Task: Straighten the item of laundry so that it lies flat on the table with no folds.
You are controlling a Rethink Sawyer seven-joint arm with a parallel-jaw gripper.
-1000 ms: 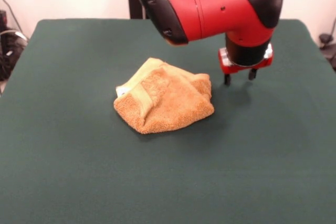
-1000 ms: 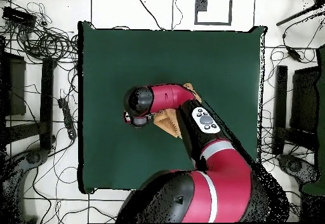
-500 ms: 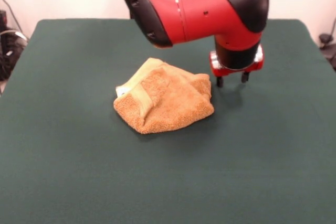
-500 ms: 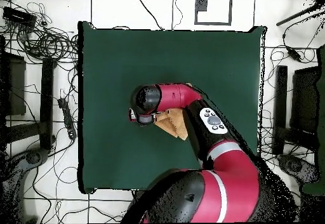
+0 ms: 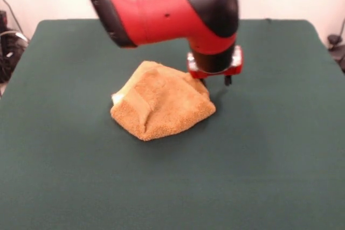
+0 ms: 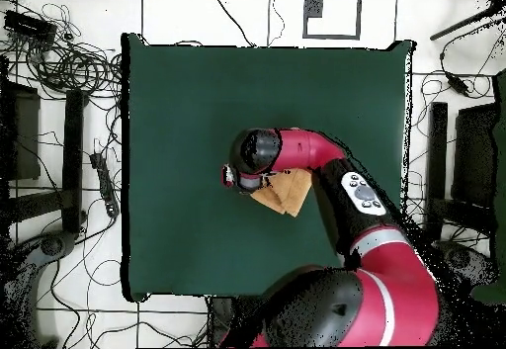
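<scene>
The item of laundry (image 5: 161, 105), a golden-orange towel, lies crumpled in a folded heap near the middle of the green table (image 5: 269, 160). A flat woven band runs down its left side, and a bit of white shows at its left edge. My gripper (image 5: 215, 81) hangs low at the heap's upper right corner. It is open: one finger touches the towel's edge and the other stands clear over the cloth-covered table. In the overhead view the arm covers most of the towel (image 6: 288, 193), and the gripper (image 6: 234, 178) sits just left of it.
Bare table (image 6: 188, 108) stretches on all sides of the towel. Off the table, tangled cables (image 6: 59, 58) and dark equipment (image 6: 464, 157) line the floor on both sides in the overhead view.
The arm has swung to the picture's left in the front view and come against the towel's right corner. The heap has slid slightly left.
</scene>
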